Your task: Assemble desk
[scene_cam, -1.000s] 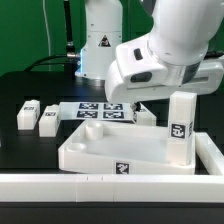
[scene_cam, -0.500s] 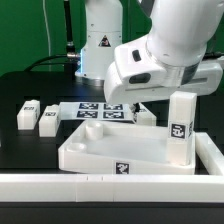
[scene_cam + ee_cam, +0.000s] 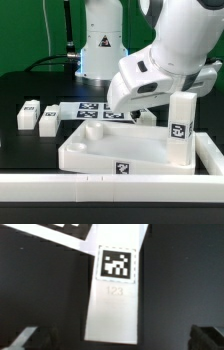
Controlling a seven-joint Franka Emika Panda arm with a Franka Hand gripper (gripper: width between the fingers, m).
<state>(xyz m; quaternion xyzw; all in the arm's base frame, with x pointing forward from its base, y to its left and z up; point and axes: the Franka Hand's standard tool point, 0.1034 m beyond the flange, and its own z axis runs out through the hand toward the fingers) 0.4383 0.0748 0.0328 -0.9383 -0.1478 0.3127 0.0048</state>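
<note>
Gripper (image 3: 115,339) is open wide and holds nothing. In the wrist view its two fingertips stand one on each side of a leg (image 3: 118,291), well clear of it, near the end away from the tag. That leg lies flat on the black table (image 3: 40,291), tag face up. Its far end is by the edge of the marker board (image 3: 50,236), and whether it touches or overlaps the board cannot be told. In the exterior view the arm hangs over the area behind the desk top (image 3: 95,152), and the fingers are mostly hidden behind the hand there. The white block at the top's far edge (image 3: 147,117) is probably the same leg. The desk top sits in front, against the border wall (image 3: 110,186), with one upright leg (image 3: 180,125) at its corner on the exterior view's right. Two loose legs (image 3: 28,115) (image 3: 48,120) lie on the exterior view's left. The likely step is coming down to grasp the leg. The leg looks slightly skewed to the jaw line, so closing could twist it or push it onto the marker board. A grip near the end instead of mid-length could let the leg sag or swing, and it would then meet its corner socket tilted. If the descent drifts sideways, a fingertip could land on the leg itself. The carry also passes close to the upright leg, and a bump there could knock it loose.
</note>
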